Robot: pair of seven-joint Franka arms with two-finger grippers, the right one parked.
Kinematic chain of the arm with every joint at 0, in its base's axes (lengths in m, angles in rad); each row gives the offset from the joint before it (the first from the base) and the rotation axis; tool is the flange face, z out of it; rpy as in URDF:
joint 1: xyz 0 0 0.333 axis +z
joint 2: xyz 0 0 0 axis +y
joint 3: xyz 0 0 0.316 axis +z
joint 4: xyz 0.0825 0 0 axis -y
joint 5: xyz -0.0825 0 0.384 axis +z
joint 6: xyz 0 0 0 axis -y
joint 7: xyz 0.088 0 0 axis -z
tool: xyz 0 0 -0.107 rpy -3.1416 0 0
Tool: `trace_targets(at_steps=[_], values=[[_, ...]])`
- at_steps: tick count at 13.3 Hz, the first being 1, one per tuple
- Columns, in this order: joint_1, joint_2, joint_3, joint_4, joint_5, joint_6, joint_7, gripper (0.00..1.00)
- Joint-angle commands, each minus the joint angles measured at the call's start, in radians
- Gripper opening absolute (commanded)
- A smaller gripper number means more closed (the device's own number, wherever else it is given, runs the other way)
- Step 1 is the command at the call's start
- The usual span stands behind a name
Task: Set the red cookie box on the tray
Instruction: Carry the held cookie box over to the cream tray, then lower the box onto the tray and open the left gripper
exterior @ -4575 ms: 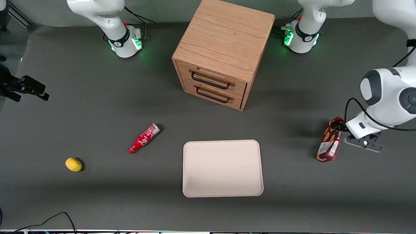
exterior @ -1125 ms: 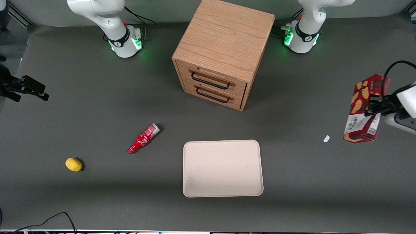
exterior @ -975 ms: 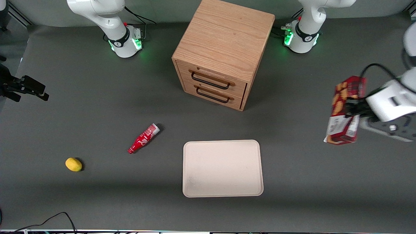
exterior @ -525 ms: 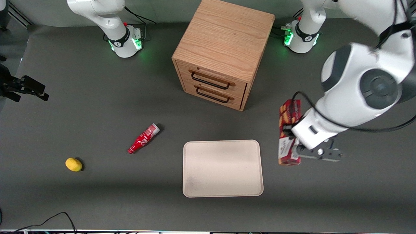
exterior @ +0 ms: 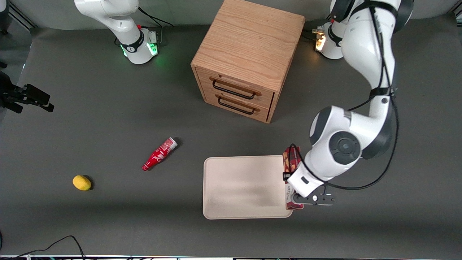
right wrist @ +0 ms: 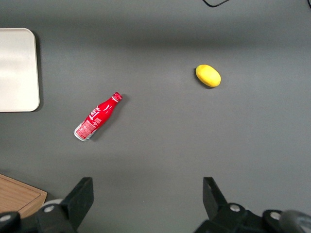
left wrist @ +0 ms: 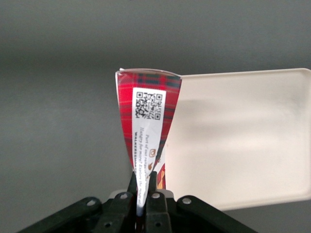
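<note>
Right now I have my gripper (left wrist: 143, 196) clamped on the red cookie box (left wrist: 147, 124), which hangs just over the tray's (exterior: 242, 187) edge at the working arm's end. Its long axis runs along that edge; most of the tray lies sideways from my fingers, toward the parked arm.
</note>
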Motion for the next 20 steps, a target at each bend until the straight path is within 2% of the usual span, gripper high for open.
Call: trace_targets(at_steps=[1,4,11,12,13,14,17,20], values=[[-0.026,0.079,0.014,0.074,0.035,0.041,-0.06,0.0],[-0.023,0.143,0.017,0.077,0.047,0.122,-0.064,0.0],[-0.028,0.209,0.017,0.091,0.075,0.176,-0.098,0.0],[-0.028,0.213,0.017,0.091,0.075,0.179,-0.098,0.2],[-0.028,0.214,0.017,0.091,0.075,0.18,-0.098,0.45],[-0.028,0.214,0.017,0.089,0.076,0.185,-0.1,0.99],[-0.034,0.202,0.017,0.091,0.079,0.142,-0.098,1.0],[-0.027,0.156,0.017,0.169,0.098,-0.102,-0.084,1.0]])
